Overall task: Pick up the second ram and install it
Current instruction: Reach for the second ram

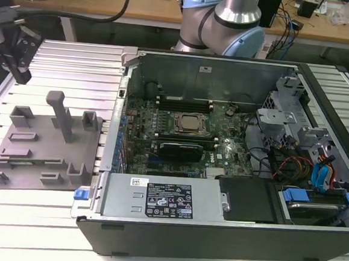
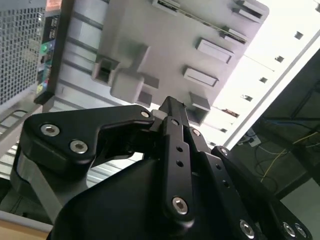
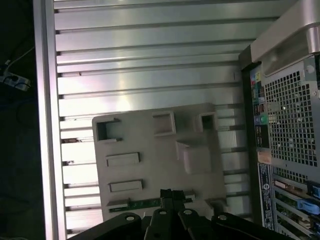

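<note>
In the first wrist view the second ram point(image 3: 142, 204), a thin dark-green stick, lies in slots of the fixture plate, beyond the tips of my gripper point(image 3: 167, 194), whose fingers are shut and empty. The grey fixture plate point(image 3: 150, 135) with its slots lies well below. In the exterior view my gripper point(image 1: 22, 73) hangs high over the far left of the ribbed table, above and behind the fixture plate point(image 1: 33, 156). In the second wrist view the black fingers point(image 2: 171, 107) stand pressed together, with the fixture plate point(image 2: 165, 40) beyond them.
An open computer case point(image 1: 215, 227) fills the middle and the exterior view's right. Its motherboard point(image 1: 161, 150) carries a silver processor point(image 1: 190, 124) with memory slots point(image 1: 183, 101) behind it. A grey post point(image 1: 60, 112) stands up from the fixture. The arm's base point(image 1: 222, 19) rises behind the case.
</note>
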Robot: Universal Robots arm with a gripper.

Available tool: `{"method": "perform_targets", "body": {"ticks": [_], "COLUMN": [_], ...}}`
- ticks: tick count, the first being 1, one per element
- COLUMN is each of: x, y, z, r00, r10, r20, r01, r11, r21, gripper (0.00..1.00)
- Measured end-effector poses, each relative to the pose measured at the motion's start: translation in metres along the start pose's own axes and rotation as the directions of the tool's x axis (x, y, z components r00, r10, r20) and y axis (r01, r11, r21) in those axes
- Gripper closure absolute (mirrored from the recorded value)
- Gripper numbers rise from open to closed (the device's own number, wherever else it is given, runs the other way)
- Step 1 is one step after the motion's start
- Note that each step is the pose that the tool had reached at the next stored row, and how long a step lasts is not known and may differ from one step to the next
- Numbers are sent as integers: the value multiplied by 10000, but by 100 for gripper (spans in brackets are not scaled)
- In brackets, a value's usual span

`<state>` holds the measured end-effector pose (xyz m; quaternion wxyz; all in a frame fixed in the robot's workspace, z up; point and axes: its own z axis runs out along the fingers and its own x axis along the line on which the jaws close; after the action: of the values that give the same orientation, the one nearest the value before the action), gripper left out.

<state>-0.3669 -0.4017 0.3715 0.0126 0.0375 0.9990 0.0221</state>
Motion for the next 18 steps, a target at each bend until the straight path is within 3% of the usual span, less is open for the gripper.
{"method": "perform_targets", "body": {"ticks": [3, 6, 11, 18], "x": [161, 216, 237, 193], "y": [-40, -144, -360, -368], "z": [5, 3, 8, 21], "r00": [10000, 10000, 10000, 10000], "r10": [-3, -1, -3, -3], "r20": [1, 1, 3, 4], "r01": [3, 1, 3, 3], "r11": [10000, 10000, 10000, 10000], "r21": [-1, 2, 22, 50], "gripper": [92, 92, 92, 92]}}
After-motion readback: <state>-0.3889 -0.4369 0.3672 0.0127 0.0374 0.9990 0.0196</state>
